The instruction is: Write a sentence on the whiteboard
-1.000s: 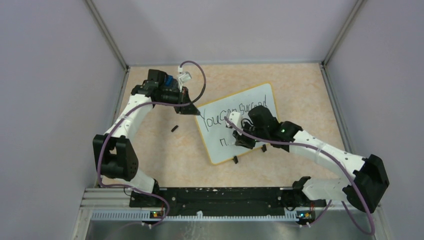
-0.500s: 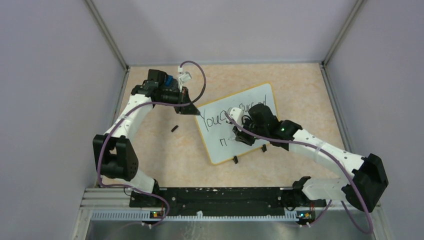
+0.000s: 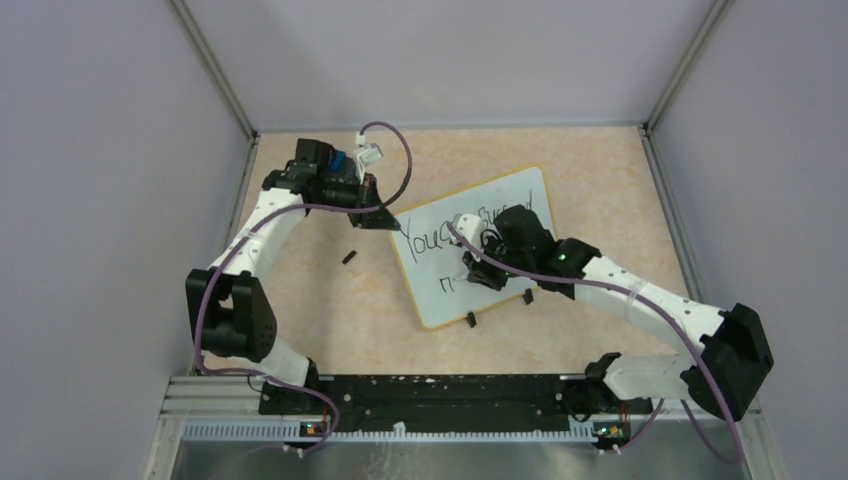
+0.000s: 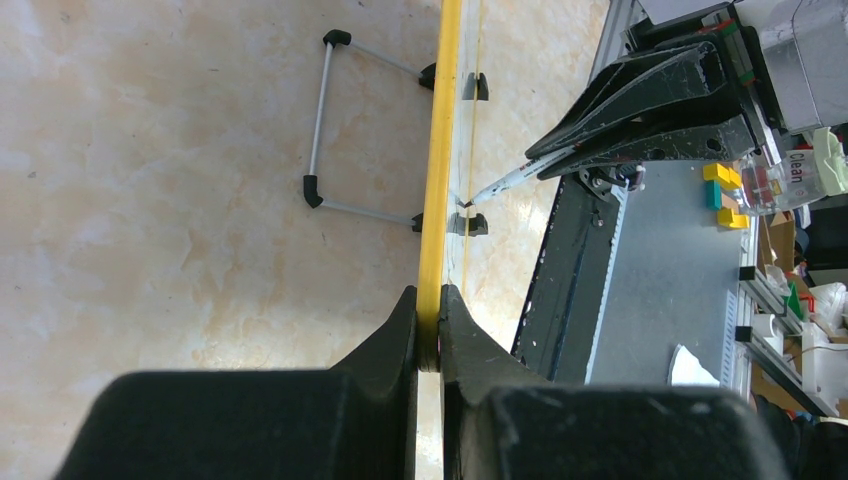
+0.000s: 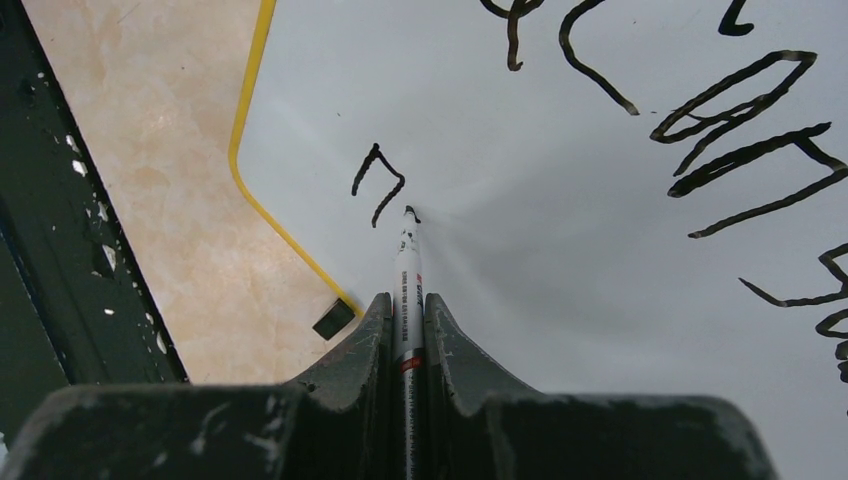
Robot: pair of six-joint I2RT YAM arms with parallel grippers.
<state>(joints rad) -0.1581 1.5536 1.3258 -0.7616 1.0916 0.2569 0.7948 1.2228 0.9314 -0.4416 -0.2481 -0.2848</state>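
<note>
The whiteboard (image 3: 437, 303), white with a thin yellow rim, stands tilted on the tan table. The sentence (image 3: 432, 239) runs along its top in black, with a short "n"-like stroke (image 5: 377, 181) below as a second line. My left gripper (image 3: 386, 222) is shut on the board's yellow rim (image 4: 438, 200) at its upper left corner. My right gripper (image 5: 407, 312) is shut on a white marker (image 5: 407, 285) whose black tip touches the board just right of that stroke. In the left wrist view the marker (image 4: 505, 181) slants against the board's face.
A small black cap (image 3: 349, 257) lies on the table left of the board. Black clip feet (image 3: 470, 320) sit along the board's lower edge, and a wire stand (image 4: 318, 130) props its back. Grey walls close in three sides; the arms' base rail (image 3: 440, 395) runs along the front.
My right gripper has shifted slightly up and to the left across the board with the marker. The left arm and the board have not moved.
</note>
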